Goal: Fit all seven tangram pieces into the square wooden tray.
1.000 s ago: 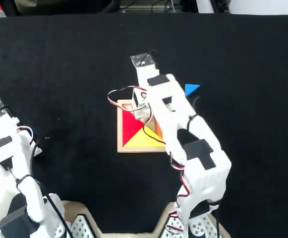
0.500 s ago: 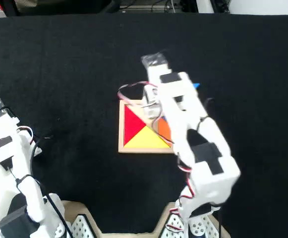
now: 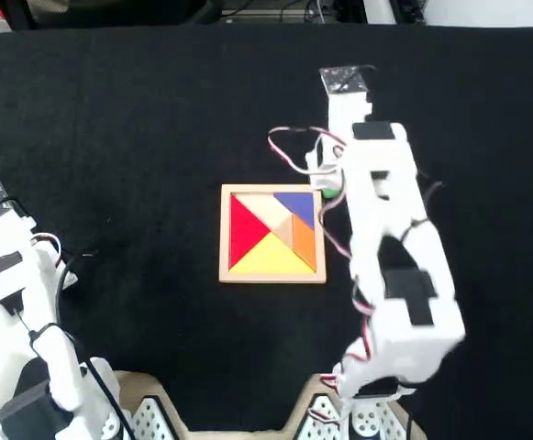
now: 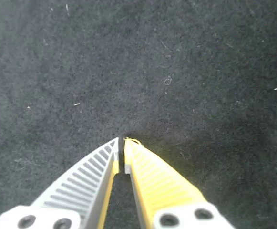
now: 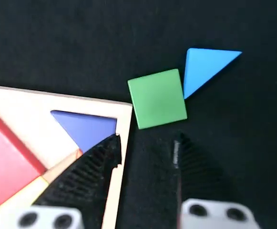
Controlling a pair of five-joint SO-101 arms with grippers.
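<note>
High view: the square wooden tray (image 3: 224, 235) lies in the middle of the black table (image 3: 110, 137) and looks more than half filled. A red triangle (image 3: 245, 229) sits against the rim facing the left arm. A yellow triangle (image 3: 271, 259) lies along the rim nearest the arm bases. An indigo triangle (image 3: 296, 202) fills the far corner on the right arm's side, with an orange piece (image 3: 304, 240) below it along that rim. The pale patch (image 3: 271, 213) between the red and indigo triangles may be bare tray floor or wood-coloured pieces; I cannot tell which.

Two pieces are clearly left outside. The green square (image 5: 157, 98) lies on the table just beside the tray's corner where the indigo triangle sits. The light blue triangle (image 5: 205, 69) is just beyond the square, touching or almost touching one of its corners.

The right hand (image 5: 145, 140) hangs open and empty at that same corner. One jaw is over the tray's rim, the other over the table, and the green square is just ahead of them. The left hand (image 4: 123, 140) is closed on nothing over bare table, well apart from the tray.

By my count four coloured pieces are seated, and at least the square and the light blue triangle remain. The green square looks the likely next pick.
</note>
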